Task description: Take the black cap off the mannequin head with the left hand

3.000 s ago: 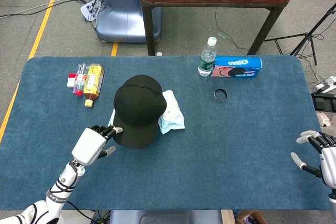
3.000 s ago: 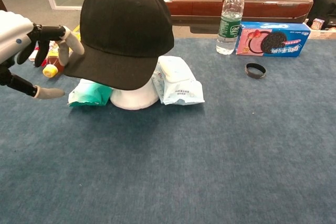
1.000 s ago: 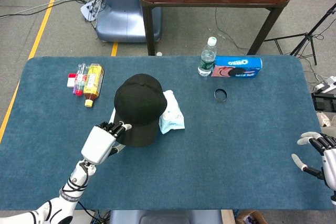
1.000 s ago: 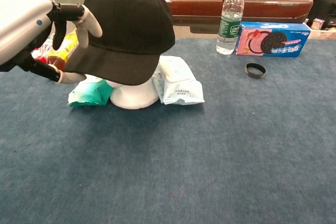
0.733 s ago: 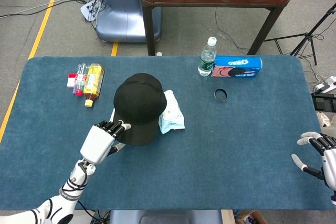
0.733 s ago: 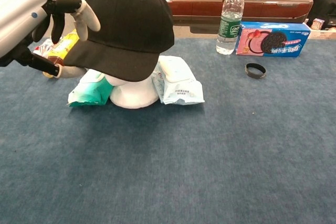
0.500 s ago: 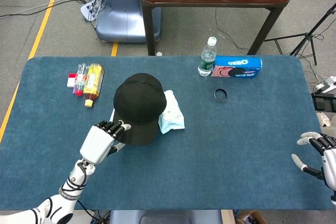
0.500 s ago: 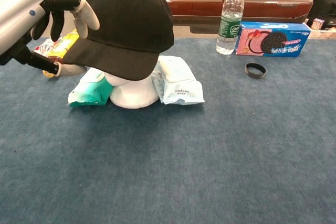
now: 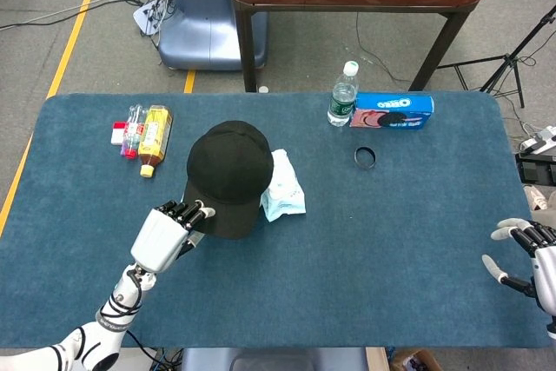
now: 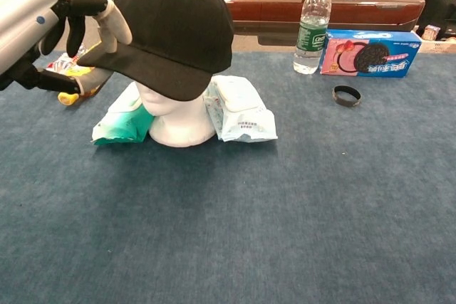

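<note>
One left hand (image 10: 50,30) pinches brim | black cap (image 10: 174,23) (matte fabric) | smooth white mannequin head (image 10: 174,115)

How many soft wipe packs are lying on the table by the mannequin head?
2: a green pack beside the mannequin head on the camera's left, a white-blue pack on its right. Others may hide behind.

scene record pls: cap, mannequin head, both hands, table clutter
cap: black cap on white mannequin head, brim lifted, face showing
left hand: left hand pinches brim edge
right hand: right hand at table's right edge, fingers apart, holds nothing
beside head: green pack, white wipes pack
far side: water bottle, Oreo box, black ring
far left: drink bottles
</note>
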